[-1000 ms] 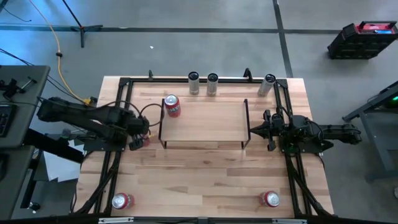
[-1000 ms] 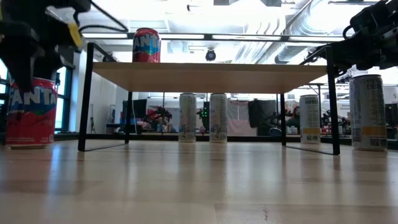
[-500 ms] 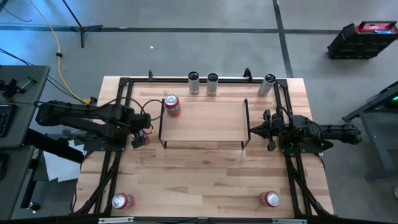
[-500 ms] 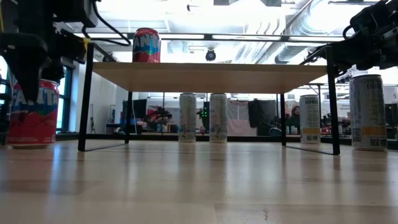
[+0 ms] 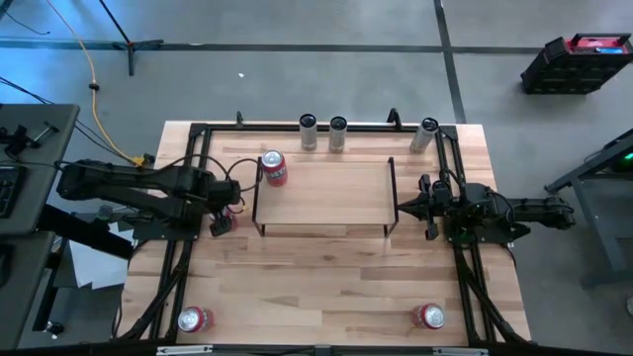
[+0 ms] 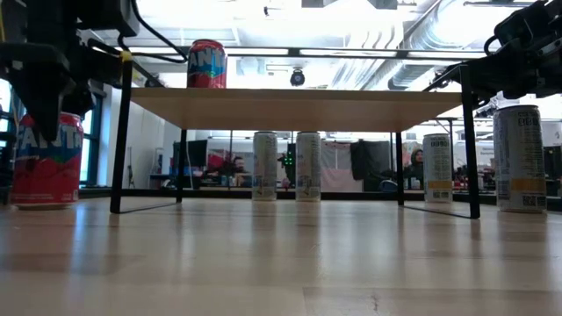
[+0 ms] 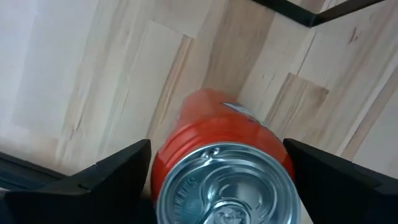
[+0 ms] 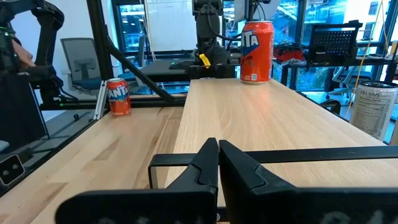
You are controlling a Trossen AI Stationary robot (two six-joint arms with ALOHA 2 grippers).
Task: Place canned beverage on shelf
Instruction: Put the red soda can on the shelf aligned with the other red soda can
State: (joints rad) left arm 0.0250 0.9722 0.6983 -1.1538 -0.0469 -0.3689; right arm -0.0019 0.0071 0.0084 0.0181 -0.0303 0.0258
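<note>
High view: left of the shelf (image 5: 321, 195), the left gripper (image 5: 224, 222) hangs over an upright red can (image 6: 46, 160) on the table, fingers spread either side, not gripping; its label reads "FANTA". A second Fanta can (image 5: 273, 168) stands upright on the shelf's far left corner. Right of the shelf, the right gripper (image 5: 407, 209) waits, fingers pressed together.

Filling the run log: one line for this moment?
left gripper: open astride red can | right gripper: shut, idle | shelf: one can
</note>
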